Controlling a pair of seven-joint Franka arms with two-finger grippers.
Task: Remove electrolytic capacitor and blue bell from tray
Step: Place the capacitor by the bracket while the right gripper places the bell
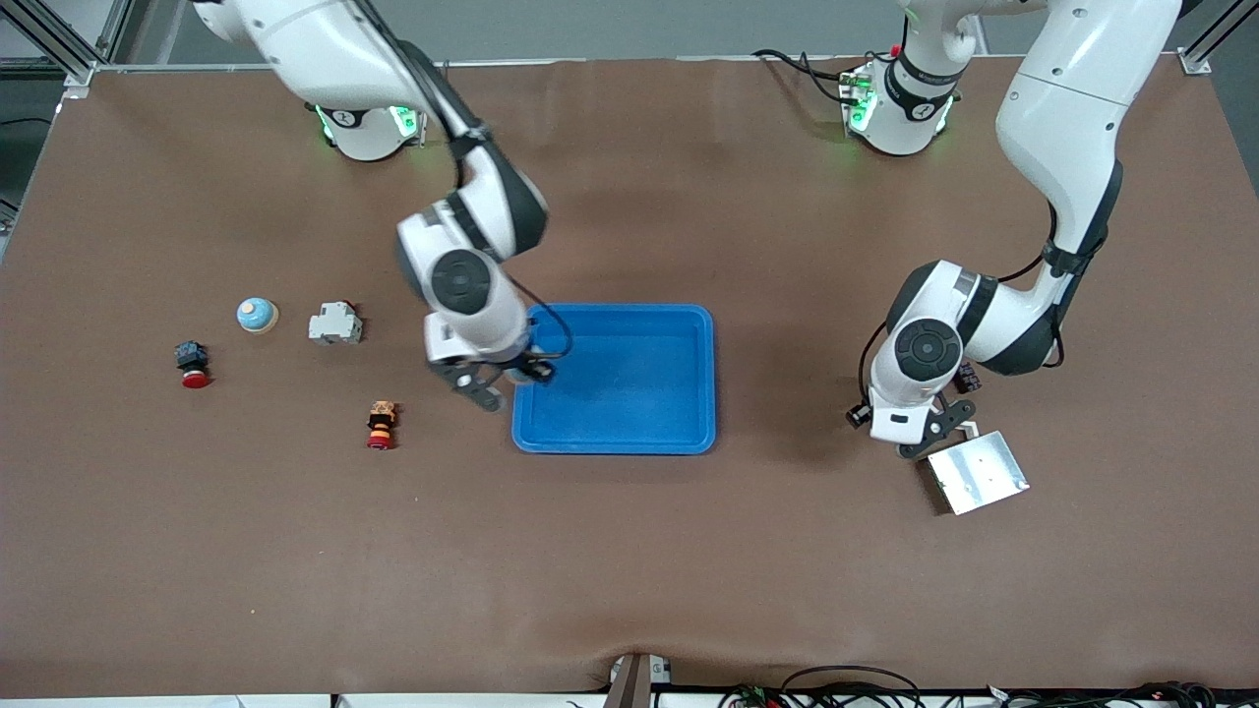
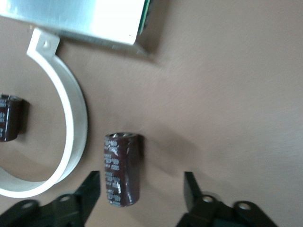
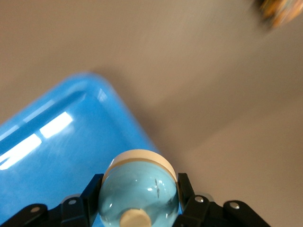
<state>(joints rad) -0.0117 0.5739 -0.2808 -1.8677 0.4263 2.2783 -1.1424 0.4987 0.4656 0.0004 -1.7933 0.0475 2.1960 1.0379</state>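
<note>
My right gripper hangs over the rim of the blue tray at the right arm's end. In the right wrist view it is shut on a light-blue bell with a cream base and knob, over the tray's corner. My left gripper is low over the table beside a metal plate. In the left wrist view it is open around a dark brown capacitor that lies on the table close to one finger. A second capacitor lies beside a white clamp ring.
Toward the right arm's end of the table lie another light-blue bell, a grey breaker block, a red push button and an orange-red button. The metal plate also shows in the left wrist view.
</note>
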